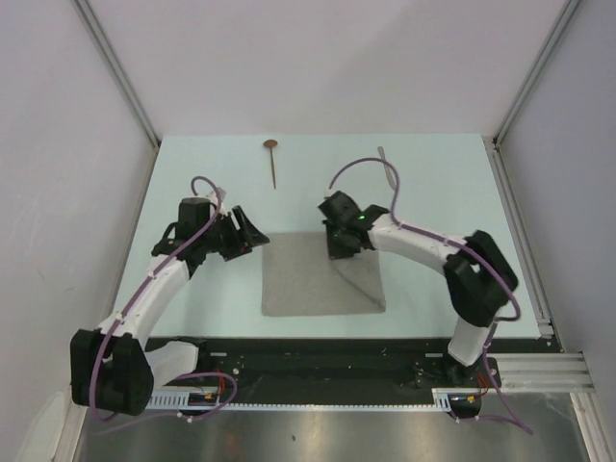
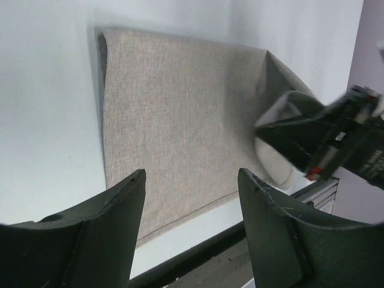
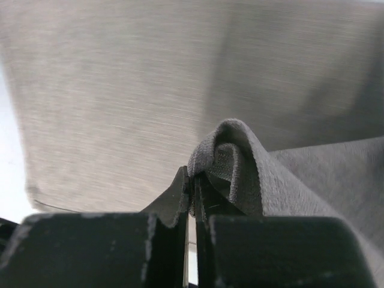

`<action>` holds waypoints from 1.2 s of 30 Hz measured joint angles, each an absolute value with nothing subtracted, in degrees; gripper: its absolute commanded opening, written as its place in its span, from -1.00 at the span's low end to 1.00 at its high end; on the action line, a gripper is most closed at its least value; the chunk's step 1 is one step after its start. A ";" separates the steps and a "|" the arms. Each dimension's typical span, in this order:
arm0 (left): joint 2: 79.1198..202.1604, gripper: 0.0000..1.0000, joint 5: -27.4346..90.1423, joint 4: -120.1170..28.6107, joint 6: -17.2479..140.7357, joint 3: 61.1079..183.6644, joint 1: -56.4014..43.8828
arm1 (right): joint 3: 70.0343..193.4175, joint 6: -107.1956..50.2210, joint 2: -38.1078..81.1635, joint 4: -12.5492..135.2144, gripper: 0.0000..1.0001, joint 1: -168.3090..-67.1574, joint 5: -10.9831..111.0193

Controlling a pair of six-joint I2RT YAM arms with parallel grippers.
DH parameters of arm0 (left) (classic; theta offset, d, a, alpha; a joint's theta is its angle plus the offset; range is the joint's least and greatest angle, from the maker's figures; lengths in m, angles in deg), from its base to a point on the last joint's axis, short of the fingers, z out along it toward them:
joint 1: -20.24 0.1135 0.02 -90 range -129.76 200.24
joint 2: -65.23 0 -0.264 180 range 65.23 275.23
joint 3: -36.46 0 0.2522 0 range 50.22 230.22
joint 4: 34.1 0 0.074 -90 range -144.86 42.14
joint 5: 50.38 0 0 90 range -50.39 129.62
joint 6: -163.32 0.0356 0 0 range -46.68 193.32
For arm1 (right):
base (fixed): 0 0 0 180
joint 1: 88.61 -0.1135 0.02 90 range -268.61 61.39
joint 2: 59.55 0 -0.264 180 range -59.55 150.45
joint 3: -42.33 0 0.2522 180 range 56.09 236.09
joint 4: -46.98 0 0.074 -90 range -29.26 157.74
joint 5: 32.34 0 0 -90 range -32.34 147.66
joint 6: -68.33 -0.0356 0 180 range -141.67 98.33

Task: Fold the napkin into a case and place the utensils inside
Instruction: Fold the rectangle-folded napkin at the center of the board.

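Observation:
The grey-beige napkin (image 1: 308,284) lies spread in the middle of the table. My right gripper (image 1: 345,246) is shut on its far right corner, which is lifted and curled over toward the middle; the right wrist view shows the cloth fold (image 3: 231,153) pinched at my closed right gripper (image 3: 193,177). My left gripper (image 1: 252,236) stands open just off the napkin's far left corner, holding nothing; in its wrist view the cloth (image 2: 174,120) lies beyond my left gripper (image 2: 192,177). The spoon (image 1: 272,160) and the knife (image 1: 388,166) lie apart near the table's far edge.
A black rail (image 1: 318,352) runs along the near edge of the table, close to the napkin's near hem. White walls enclose the left, right and back. An aluminium frame (image 1: 525,241) borders the right side.

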State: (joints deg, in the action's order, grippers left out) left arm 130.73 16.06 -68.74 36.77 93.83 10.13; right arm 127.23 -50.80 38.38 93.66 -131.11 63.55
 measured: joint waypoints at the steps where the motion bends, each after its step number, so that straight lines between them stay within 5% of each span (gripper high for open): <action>1: 129.77 0.36 15.56 -69.57 37.49 93.42 10.83 | 129.35 -51.91 41.22 93.53 -1.00 -132.72 62.92; 16: 126.36 0.33 12.41 -71.56 39.81 84.04 13.30 | 145.06 -58.23 54.25 91.94 -1.00 -141.31 55.00; 36: 129.48 -0.02 16.46 -66.99 35.83 76.61 12.08 | 147.09 -63.28 58.86 89.29 -1.00 -140.24 48.93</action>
